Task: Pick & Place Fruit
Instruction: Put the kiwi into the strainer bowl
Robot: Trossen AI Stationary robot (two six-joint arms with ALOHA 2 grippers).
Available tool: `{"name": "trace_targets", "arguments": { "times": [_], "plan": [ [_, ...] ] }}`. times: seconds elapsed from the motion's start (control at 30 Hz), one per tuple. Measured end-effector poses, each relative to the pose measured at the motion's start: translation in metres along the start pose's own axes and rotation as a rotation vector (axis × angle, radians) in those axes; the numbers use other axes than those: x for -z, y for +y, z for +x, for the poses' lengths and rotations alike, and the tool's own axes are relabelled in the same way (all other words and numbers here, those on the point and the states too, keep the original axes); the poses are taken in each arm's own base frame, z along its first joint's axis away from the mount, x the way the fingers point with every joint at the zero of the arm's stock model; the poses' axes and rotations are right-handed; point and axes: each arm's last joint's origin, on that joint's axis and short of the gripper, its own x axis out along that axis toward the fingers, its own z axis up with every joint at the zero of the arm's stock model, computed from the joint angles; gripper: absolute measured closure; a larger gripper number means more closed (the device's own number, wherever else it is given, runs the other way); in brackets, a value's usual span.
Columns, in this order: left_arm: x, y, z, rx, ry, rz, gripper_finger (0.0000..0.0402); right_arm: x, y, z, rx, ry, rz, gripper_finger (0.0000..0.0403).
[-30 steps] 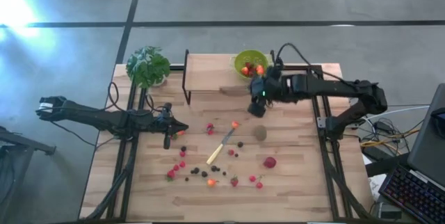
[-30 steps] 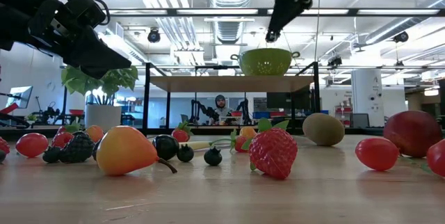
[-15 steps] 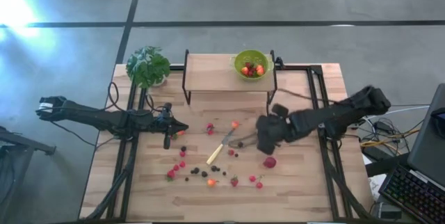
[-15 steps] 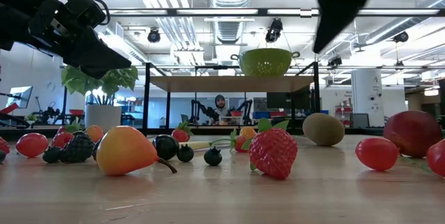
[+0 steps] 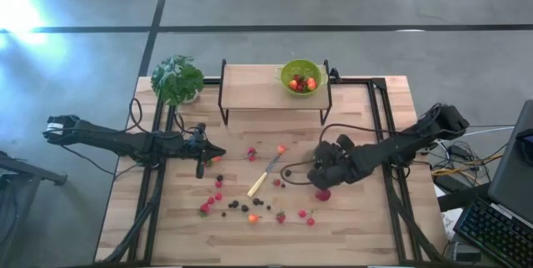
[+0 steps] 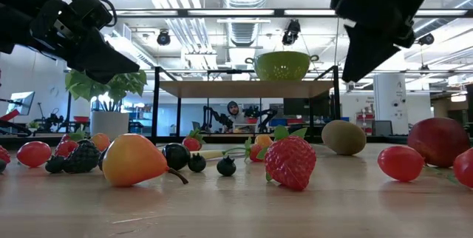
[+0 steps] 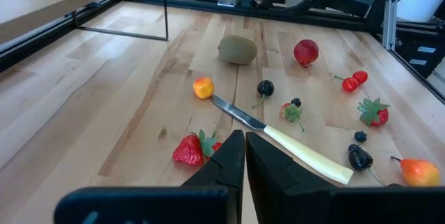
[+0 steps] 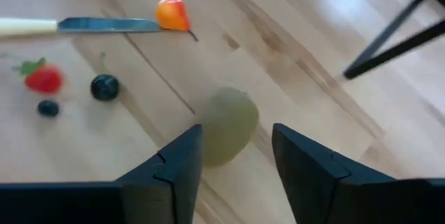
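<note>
Wooden slats form the surface [image 5: 358,218], with a raised shelf [image 5: 258,93] at its far edge carrying a green colander [image 5: 301,76] already holding fruit. Right claw [image 8: 229,156] hovers released, fingers astride the kiwi [image 8: 227,126] without touching. Left claw [image 7: 244,156] waits clenched at the left. Strawberries [image 7: 188,150], berries and a knife [image 7: 278,135] lie scattered mid-surface. Closing off-centre could roll the round kiwi away. The wrist views and the low view show it; from above, the arm hides it.
</note>
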Motion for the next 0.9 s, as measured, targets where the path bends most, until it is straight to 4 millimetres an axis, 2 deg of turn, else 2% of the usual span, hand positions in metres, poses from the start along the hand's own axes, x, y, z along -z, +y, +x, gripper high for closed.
{"name": "trace_targets", "arguments": {
  "times": [0.23,0.47,0.9],
  "plan": [
    [0.000,0.000,0.000,0.000,0.000,0.000,0.0381,-0.002,-0.002,0.008,0.001,-0.007,0.129,0.0161],
    [0.000,0.000,0.000,-0.001,0.000,0.000,0.0381,0.003,-0.003,0.024,-0.028,-0.046,0.187,0.0107],
    [0.000,0.000,0.000,0.000,0.000,0.000,0.0381,0.033,-0.013,0.055,-0.054,-0.069,0.294,0.0058]
  ]
}}
